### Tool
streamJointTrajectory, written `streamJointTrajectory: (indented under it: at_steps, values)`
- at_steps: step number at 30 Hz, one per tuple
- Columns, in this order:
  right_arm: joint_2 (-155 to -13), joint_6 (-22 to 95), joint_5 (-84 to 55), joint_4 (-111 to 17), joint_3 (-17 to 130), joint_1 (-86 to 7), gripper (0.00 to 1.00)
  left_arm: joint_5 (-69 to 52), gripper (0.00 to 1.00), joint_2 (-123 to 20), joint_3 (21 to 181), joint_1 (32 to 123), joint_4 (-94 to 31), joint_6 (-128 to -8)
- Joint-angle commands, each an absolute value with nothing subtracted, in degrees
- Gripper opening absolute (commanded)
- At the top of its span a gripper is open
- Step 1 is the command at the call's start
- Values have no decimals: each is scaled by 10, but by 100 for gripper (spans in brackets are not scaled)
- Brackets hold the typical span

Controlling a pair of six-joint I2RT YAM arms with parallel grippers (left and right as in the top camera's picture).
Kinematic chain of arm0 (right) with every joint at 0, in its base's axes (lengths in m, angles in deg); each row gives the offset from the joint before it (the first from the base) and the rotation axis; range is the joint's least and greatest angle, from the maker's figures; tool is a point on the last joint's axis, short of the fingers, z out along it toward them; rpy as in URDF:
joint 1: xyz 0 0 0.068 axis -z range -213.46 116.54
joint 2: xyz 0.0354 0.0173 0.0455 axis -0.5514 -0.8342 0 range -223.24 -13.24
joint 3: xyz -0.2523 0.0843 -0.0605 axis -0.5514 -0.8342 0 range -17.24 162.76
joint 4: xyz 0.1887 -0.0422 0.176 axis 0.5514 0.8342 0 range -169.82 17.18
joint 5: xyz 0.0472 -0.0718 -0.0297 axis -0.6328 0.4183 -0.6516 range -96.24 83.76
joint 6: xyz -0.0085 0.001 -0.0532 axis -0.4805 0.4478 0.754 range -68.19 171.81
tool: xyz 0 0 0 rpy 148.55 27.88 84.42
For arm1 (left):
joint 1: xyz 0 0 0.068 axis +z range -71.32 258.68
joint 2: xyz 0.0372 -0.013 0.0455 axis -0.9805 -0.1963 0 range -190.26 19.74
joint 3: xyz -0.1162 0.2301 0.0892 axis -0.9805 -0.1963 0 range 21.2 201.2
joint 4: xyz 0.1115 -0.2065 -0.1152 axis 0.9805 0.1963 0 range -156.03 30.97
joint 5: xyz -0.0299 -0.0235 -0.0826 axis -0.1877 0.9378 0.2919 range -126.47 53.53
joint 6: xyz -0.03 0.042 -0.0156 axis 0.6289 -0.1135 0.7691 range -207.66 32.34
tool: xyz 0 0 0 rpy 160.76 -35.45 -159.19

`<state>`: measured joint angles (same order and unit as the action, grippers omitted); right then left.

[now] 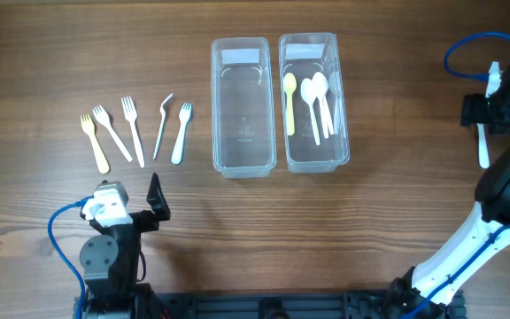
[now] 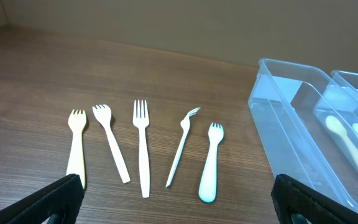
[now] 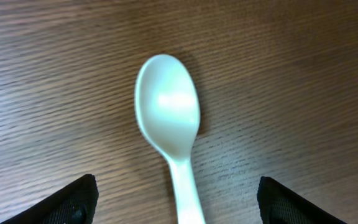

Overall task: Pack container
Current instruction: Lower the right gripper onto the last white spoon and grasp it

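Note:
Two clear containers stand mid-table: the left one (image 1: 243,106) is empty, the right one (image 1: 313,102) holds several spoons, one of them yellow (image 1: 289,102). Several forks lie in a row at the left: yellow (image 1: 95,142), two white (image 1: 112,133) (image 1: 133,129), one on its side (image 1: 163,126), pale blue (image 1: 181,133). My left gripper (image 2: 179,202) is open and empty just in front of the forks. My right gripper (image 3: 176,205) is open at the far right, its fingers on either side of a white spoon (image 3: 169,118) that lies on the table (image 1: 483,146).
The wooden table (image 1: 397,213) carries nothing else. The empty container's near wall (image 2: 291,124) is at the right in the left wrist view. The right arm and a blue cable (image 1: 467,53) are at the right edge.

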<state>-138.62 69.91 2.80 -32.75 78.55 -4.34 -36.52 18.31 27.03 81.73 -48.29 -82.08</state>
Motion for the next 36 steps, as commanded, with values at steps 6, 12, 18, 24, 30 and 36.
streamJointTrajectory:
  at_steps: [6, 12, 18, 24, 30, 36]
  values:
    - [-1413, 715, -12, -339, 787, -32, 80, -359, 100, 188, 267, 814, -485, -831]
    - [-1414, 713, -19, -344, 786, -32, 74, -359, 100, 188, 267, 814, -485, -831]
    - [-1415, 713, -18, -362, 761, -32, 74, -359, 100, 188, 267, 814, -485, -831]
    - [-1416, 713, -18, -376, 730, -32, 65, -359, 100, 188, 267, 814, -485, -832]
    - [-1416, 687, -18, -376, 731, -32, 21, -359, 100, 188, 267, 814, -485, -831]
    - [-1416, 655, -21, -373, 739, -32, 6, -359, 100, 188, 267, 814, -485, -832]
